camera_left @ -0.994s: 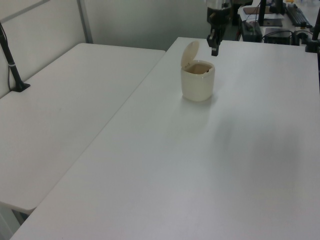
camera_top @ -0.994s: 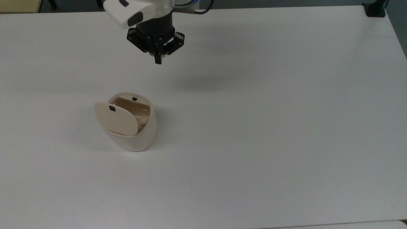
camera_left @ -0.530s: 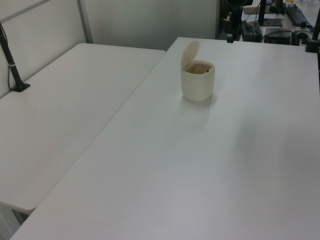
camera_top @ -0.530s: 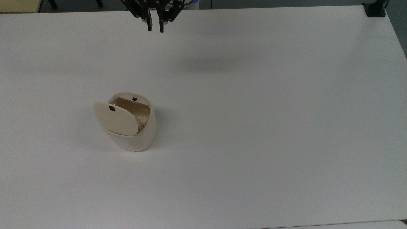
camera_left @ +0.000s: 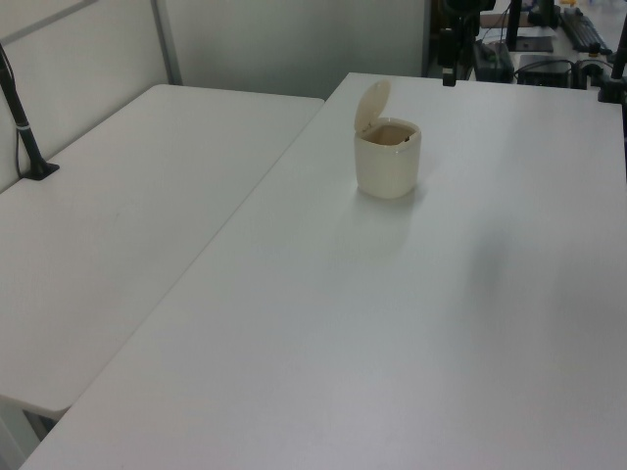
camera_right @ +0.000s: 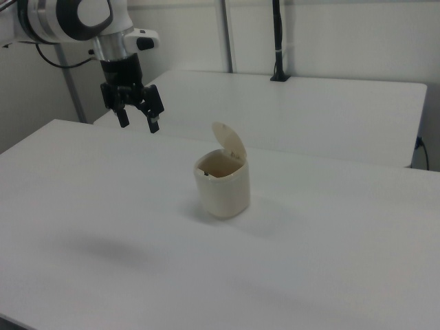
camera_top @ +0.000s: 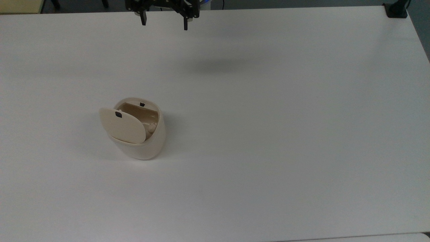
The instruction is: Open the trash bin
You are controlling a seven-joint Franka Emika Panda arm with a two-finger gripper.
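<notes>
The trash bin [camera_top: 137,132] stands left of centre in the top view, a cream tapered tub on the white table [camera_top: 268,134], its lid [camera_top: 122,125] swung up on its hinge, showing a tan inside and a small black latch. At the top edge of the frame, well apart from it, the gripper [camera_top: 164,21] hangs with fingers spread and empty. A black post base [camera_top: 396,10] sits in the upper right corner.

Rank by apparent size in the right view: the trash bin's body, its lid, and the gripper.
1. The trash bin's body, the largest.
2. The gripper.
3. The lid, the smallest.
</notes>
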